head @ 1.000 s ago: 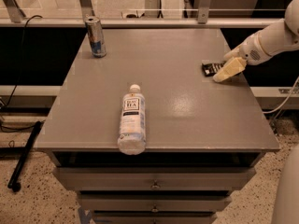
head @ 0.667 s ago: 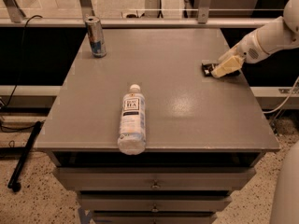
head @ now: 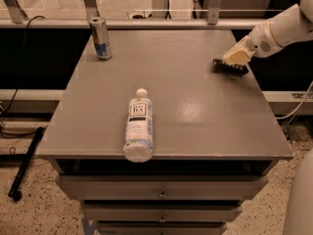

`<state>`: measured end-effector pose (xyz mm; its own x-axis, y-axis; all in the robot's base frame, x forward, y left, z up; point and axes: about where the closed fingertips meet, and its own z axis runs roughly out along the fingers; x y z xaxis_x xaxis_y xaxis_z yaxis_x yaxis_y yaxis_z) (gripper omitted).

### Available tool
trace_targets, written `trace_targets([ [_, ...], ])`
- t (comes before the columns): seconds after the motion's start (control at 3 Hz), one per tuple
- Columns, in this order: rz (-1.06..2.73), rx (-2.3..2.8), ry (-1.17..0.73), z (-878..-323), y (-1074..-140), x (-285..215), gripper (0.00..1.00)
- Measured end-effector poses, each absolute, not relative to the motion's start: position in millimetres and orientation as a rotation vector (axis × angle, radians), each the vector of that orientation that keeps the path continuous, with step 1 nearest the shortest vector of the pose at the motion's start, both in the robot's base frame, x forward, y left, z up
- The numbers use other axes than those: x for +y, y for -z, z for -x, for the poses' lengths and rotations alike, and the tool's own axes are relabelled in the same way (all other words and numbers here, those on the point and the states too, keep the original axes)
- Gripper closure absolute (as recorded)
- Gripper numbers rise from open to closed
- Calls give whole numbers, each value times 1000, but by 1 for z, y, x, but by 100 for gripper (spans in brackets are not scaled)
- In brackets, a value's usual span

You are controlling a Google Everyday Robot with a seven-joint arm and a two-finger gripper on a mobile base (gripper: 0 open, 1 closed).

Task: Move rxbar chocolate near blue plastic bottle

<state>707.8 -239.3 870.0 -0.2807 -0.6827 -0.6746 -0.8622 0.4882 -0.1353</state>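
The rxbar chocolate [head: 226,67], a small flat black wrapper, is held just off the grey table [head: 195,106] near its right edge, toward the back. My gripper [head: 235,58] comes in from the right and holds the bar by its back edge. The blue plastic bottle [head: 138,125], pale and clear with a white cap and a white-and-dark label, lies on its side at the front middle of the table, its base at the front edge. It is well apart from the bar, to the left and nearer the front.
A silver-blue metal can [head: 100,38] stands upright at the table's back left corner. A railing with posts [head: 161,13] runs behind the table. Drawers [head: 161,195] sit under the tabletop. A black cable [head: 24,165] lies on the floor at left.
My gripper has risen a little, lifting the bar with it. The bottle and the can have not moved.
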Motion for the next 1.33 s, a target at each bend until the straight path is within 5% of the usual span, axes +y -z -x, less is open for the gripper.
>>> trace_targets([
  [0.67, 1304, 1957, -359, -678, -928, -231, 100],
  [1.33, 1287, 1963, -382, -678, -917, -227, 58],
])
